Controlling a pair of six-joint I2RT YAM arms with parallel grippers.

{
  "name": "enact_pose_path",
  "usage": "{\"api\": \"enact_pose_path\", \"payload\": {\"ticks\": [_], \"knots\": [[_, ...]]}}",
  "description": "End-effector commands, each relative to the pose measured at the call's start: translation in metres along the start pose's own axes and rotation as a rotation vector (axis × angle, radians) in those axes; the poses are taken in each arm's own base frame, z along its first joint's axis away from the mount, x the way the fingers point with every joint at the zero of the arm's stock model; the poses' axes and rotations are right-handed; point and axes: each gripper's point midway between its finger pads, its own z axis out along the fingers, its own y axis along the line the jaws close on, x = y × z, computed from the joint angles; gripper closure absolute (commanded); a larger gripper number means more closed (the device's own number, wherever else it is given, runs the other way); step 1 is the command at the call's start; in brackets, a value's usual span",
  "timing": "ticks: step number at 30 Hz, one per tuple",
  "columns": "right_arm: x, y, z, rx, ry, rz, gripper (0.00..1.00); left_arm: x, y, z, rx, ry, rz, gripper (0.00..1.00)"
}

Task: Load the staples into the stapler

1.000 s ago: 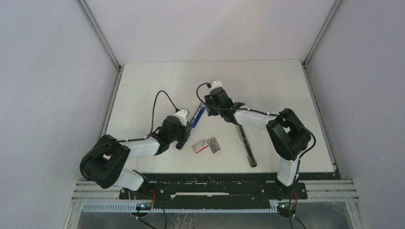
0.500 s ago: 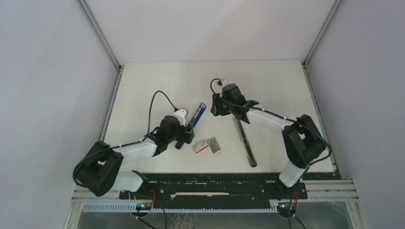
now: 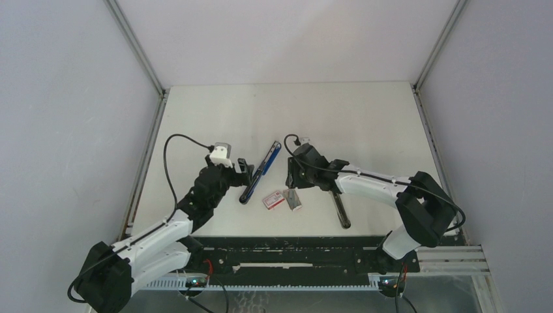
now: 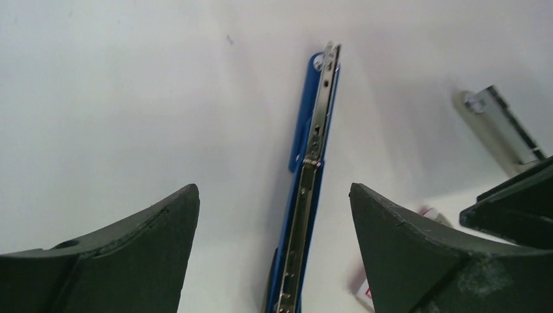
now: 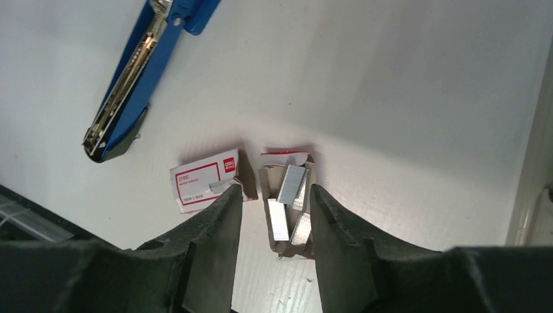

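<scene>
- The top view sits high above and behind the arm bases at 6 o'clock. It faces down toward 12 o'clock, far enough off to take in the whole counter (image 3: 365, 117).
- The left wrist view rides close over the counter, looking out between the fingers of the left hand (image 4: 272, 189) along the blue stapler (image 4: 306, 189), which runs from 6 toward 12 o'clock.
- The right wrist view looks steeply down between the fingers of the right hand (image 5: 275, 195), close above the staples (image 5: 290, 189).
- All three views share the stapler, which lies at 10 o'clock in the right wrist view.

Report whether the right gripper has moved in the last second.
Yes. The right gripper came toward the near edge of the table, from beside the blue stapler's far tip to the staple tray.
</scene>
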Motion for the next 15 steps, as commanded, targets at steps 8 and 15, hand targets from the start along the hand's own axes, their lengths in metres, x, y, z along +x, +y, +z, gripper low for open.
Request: {"api": "enact_pose_path", "payload": {"ticks": [8, 15], "knots": [[0.005, 0.004, 0.015, 0.059, -0.020, 0.091, 0.68, 0.000, 0.004, 0.001, -0.020, -0.032, -0.015, 0.11], [0.010, 0.006, 0.025, 0.075, -0.006, 0.079, 0.71, 0.001, 0.001, 0.002, -0.005, -0.022, -0.021, 0.11]]}}
